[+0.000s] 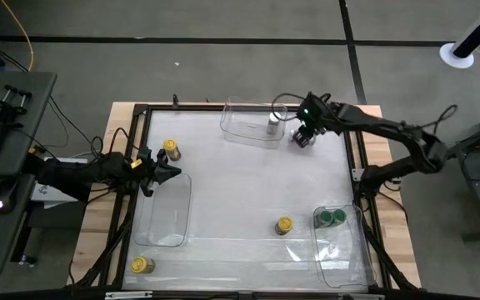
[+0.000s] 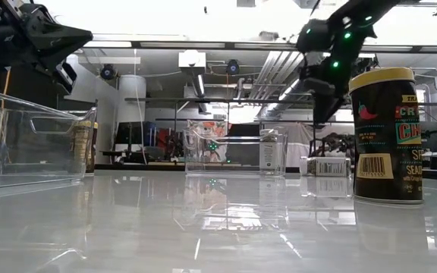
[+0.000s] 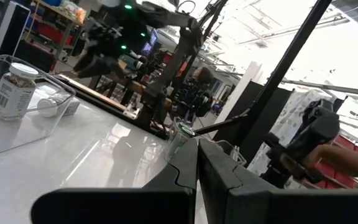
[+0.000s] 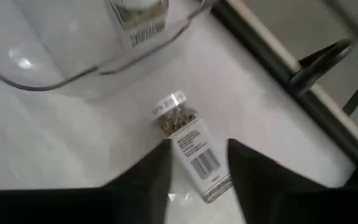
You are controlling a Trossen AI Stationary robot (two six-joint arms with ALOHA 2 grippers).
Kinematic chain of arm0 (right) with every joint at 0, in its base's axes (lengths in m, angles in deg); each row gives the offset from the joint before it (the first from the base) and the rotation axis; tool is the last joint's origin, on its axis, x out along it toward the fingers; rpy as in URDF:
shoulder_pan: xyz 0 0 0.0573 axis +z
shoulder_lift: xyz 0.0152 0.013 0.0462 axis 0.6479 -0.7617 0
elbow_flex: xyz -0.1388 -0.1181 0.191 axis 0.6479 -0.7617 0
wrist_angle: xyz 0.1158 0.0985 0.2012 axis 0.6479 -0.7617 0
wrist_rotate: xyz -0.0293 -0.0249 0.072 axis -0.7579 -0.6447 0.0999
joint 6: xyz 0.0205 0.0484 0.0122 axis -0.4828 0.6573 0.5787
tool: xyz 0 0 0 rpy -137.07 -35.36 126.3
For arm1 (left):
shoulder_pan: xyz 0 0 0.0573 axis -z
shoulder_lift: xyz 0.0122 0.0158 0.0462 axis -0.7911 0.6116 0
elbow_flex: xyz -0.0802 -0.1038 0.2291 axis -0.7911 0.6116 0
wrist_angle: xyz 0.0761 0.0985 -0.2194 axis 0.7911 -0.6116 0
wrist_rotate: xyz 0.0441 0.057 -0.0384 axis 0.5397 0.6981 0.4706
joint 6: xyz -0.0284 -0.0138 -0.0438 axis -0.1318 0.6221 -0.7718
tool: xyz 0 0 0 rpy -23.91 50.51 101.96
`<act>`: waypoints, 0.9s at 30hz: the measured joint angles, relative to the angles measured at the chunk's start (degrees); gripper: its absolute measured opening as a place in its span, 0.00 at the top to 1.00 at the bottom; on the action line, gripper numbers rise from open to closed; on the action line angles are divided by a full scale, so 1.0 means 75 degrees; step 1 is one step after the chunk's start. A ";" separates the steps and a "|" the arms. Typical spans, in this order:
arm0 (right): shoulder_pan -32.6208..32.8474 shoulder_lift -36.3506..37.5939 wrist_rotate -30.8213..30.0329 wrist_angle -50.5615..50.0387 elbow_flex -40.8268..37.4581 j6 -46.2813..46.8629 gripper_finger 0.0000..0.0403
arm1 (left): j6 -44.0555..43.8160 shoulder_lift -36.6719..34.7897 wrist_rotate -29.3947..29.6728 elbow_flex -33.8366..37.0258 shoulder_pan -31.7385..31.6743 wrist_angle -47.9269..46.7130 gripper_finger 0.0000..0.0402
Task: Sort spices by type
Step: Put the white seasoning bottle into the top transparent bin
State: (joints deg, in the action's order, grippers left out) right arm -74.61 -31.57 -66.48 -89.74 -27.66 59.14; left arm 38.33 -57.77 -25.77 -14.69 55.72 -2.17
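Observation:
A silver-lidded spice jar (image 4: 188, 146) lies on its side on the table, just right of the far clear bin (image 1: 242, 129). My right gripper (image 4: 197, 168) hangs over it, open, with one finger on either side of the jar's bottom end and a gap showing at each; it also shows in the high view (image 1: 303, 140). Another white-lidded jar (image 1: 273, 123) stands in that bin. My left gripper (image 1: 169, 172) is shut and empty above the far end of the left bin (image 1: 163, 218). Yellow-lidded jars stand at the far left (image 1: 171, 150), near left (image 1: 142, 265) and near middle (image 1: 283, 226). Two green-lidded jars (image 1: 333, 218) stand in the right bin (image 1: 340, 254).
A dark frame (image 1: 358, 158) runs around the white table top. The middle of the top holds only the near yellow-lidded jar, which stands large in the low view (image 2: 385, 136). A keyboard and mouse sit on a side desk (image 1: 7, 167) at the left.

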 joint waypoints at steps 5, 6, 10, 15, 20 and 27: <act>-0.0260 -0.1305 0.0283 -0.1364 0.0988 -0.0599 0.32 | 0.0000 0.0000 0.0000 0.0000 0.0000 0.0000 1.00; -0.0286 -0.1539 0.0366 -0.1613 0.1164 -0.0828 0.28 | 0.0000 0.0000 -0.0002 -0.0001 0.0000 -0.0003 1.00; -0.0291 -0.2246 0.0941 -0.1802 0.1395 -0.1457 0.20 | 0.0000 -0.0003 -0.0002 -0.0002 0.0000 -0.0002 1.00; -0.0265 -0.2818 0.0875 -0.1617 0.1403 -0.2280 0.19 | 0.0000 -0.0003 0.0000 0.0000 0.0002 0.0000 1.00; -0.0276 -0.3007 0.0768 -0.1204 0.1403 -0.2714 0.19 | -0.0001 -0.0003 -0.0002 -0.0003 0.0002 -0.0002 1.00; -0.0281 -0.3293 0.0621 -0.0821 0.1406 -0.3004 0.20 | 0.0000 -0.0003 0.0000 0.0000 0.0000 0.0000 1.00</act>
State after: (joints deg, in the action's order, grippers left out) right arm -76.72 -56.26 -61.82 -95.90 -17.12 36.61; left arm 38.33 -57.79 -25.77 -14.69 55.71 -2.17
